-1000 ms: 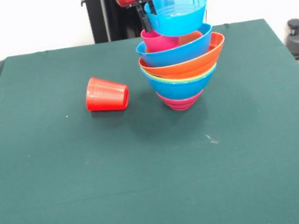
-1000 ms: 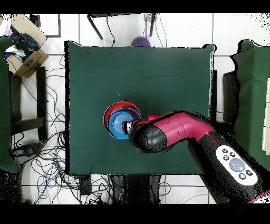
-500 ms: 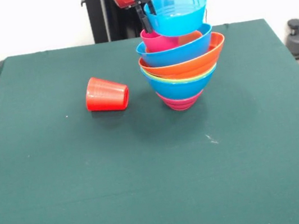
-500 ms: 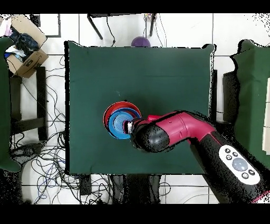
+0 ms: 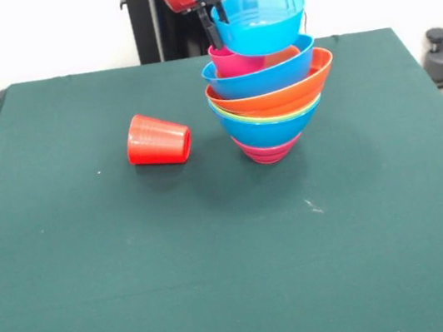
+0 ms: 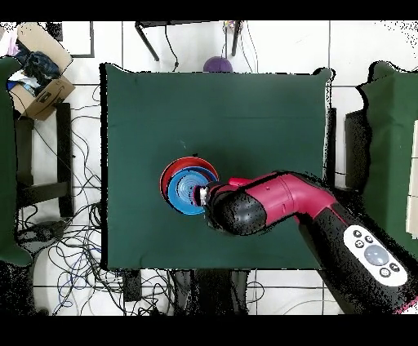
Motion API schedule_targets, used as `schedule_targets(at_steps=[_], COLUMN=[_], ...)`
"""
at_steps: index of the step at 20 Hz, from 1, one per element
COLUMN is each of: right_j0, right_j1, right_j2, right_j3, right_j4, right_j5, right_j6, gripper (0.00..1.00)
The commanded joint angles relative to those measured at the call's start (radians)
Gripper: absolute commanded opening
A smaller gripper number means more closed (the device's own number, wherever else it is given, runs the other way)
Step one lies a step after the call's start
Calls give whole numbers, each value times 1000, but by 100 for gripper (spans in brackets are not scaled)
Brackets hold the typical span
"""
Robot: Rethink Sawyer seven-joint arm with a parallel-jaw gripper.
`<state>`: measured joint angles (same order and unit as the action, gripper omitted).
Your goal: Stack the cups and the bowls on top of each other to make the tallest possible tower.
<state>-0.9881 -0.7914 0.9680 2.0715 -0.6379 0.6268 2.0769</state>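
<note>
The tower [image 5: 267,108] of nested bowls stood on the green counter [image 5: 219,259] toward the far side, right of centre, with a pink cup [image 5: 234,60] in its top blue bowl. The gripper [image 5: 210,18] held a light blue bowl [image 5: 259,21] just above it, fingers [image 5: 209,26] apparently clamped on the rim, though partly hidden. A red cup [image 5: 158,140] lay on its side to the tower's left.

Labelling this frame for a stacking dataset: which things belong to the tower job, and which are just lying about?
Job:
- tower
- light blue bowl, held at its rim by the gripper
- red-orange cup, on its side

Lying about:
- cardboard box
- floor cables
- purple object beyond the table
</note>
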Motion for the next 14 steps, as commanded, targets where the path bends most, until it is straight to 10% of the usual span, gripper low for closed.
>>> schedule_targets(at_steps=[1,14], right_j0=[-12,-53], right_j1=[36,45], right_j2=[28,68], right_j3=[35,46], right_j4=[-49,-40], right_j5=[36,60], right_j6=[-222,-240], gripper=[0,0])
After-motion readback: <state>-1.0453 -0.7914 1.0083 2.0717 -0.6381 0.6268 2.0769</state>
